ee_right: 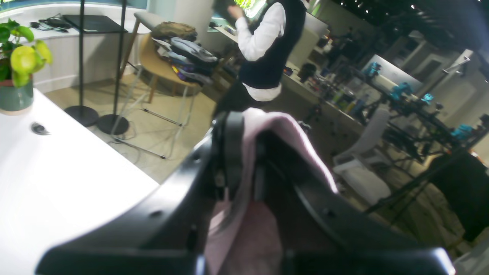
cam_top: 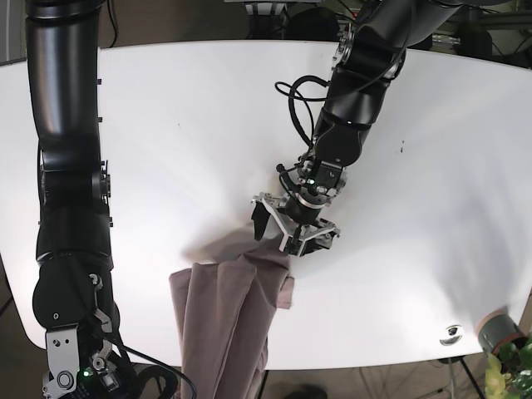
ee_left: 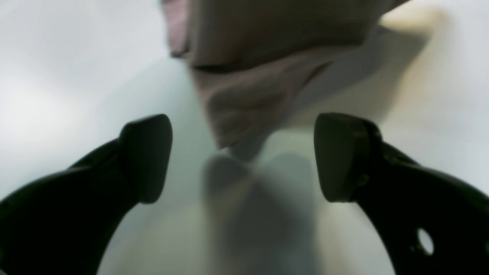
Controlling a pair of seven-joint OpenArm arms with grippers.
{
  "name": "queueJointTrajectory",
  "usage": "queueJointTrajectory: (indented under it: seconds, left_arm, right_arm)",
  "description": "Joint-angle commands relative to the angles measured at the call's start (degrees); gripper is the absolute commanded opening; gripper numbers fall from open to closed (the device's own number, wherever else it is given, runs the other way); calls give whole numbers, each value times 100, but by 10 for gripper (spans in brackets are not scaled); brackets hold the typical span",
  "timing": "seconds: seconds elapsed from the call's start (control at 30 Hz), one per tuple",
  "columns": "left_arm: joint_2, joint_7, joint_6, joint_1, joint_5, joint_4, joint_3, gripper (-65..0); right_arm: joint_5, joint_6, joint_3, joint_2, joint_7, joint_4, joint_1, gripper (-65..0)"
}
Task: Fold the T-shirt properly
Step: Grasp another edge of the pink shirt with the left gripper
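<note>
Fabric of the pink T-shirt [cam_top: 229, 320] hangs down to the white table [cam_top: 166, 125], pinched in the right gripper [ee_right: 244, 172] (jaws clamped). Left gripper [cam_top: 293, 226] hovers spread just above the cloth's lower corner.

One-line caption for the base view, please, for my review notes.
Left gripper hovers open over the white table beside the pink T-shirt, whose upper part is held up high by the right gripper.
</note>
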Motion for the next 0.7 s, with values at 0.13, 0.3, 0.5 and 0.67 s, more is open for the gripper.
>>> queueJointTrajectory:
  seconds: [0.13, 0.3, 0.5, 0.67]
  left_arm:
    - [299, -646, 36, -687, -33, -1122, -4, -110]
    - [334, -743, 36, -1082, -42, -1870, -4, -115]
    - [350, -954, 36, -1285, -24, -2432, -4, -268]
    - [307, -954, 36, -1346, -24, -2503, -13, -601]
  right_arm:
    - [21, -57, 55, 8, 225, 72, 249, -629]
    - [21, -57, 186, 17, 225, 72, 170, -629]
    - [30, -57, 345, 8, 225, 72, 91, -629]
    - [30, -57, 345, 60, 225, 72, 47, -629]
